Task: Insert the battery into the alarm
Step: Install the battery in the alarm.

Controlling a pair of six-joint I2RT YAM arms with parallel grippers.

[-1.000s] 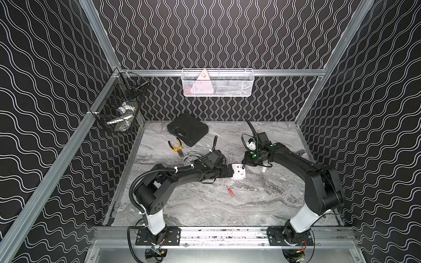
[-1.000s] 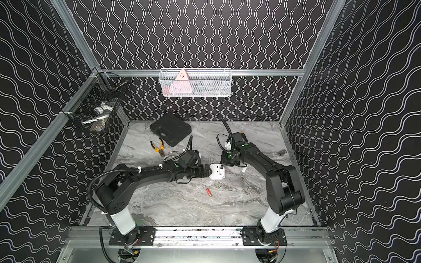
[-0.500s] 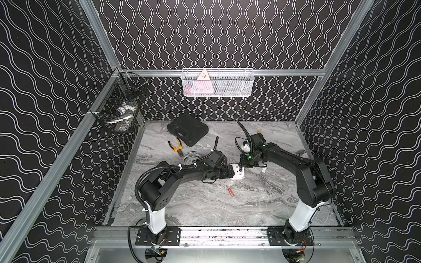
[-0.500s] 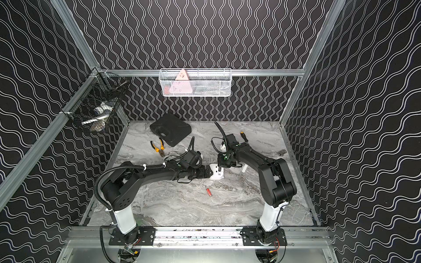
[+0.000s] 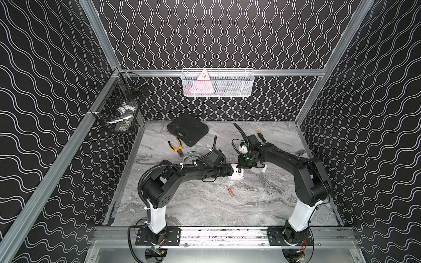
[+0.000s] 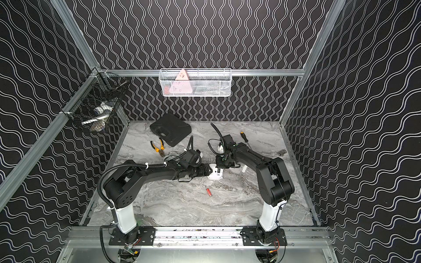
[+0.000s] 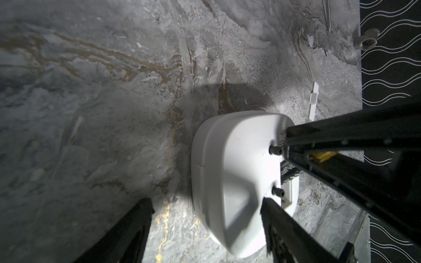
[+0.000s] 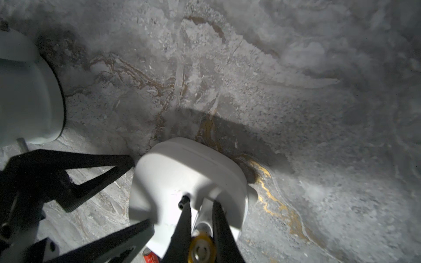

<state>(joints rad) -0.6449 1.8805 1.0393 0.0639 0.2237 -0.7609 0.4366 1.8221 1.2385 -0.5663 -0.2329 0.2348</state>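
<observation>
The white alarm [image 5: 237,177] [image 6: 216,174] lies on the marble table with its open back facing up. My left gripper [image 7: 206,202] [image 5: 232,171] reaches in low from the left and stands open around it. One finger [image 7: 284,227] is at the alarm's [image 7: 232,182] edge, the other [image 7: 129,227] well clear of it. My right gripper [image 8: 201,205] [image 6: 219,169] points down onto the alarm [image 8: 189,173], shut on the battery [image 8: 201,248], whose gold end faces the wrist camera. The battery's black body [image 7: 288,173] lies at the compartment.
A red battery [image 5: 231,192] [image 6: 209,192] lies just in front of the alarm. A white cover strip [image 5: 264,169] lies to its right. Pliers [image 5: 176,148], a black case [image 5: 188,128] and a screwdriver [image 5: 260,136] sit further back, and a metal socket [image 5: 300,152] at the right edge.
My right gripper has come left and down with the battery onto the alarm. The left gripper's fingers have drawn somewhat closer together around the alarm.
</observation>
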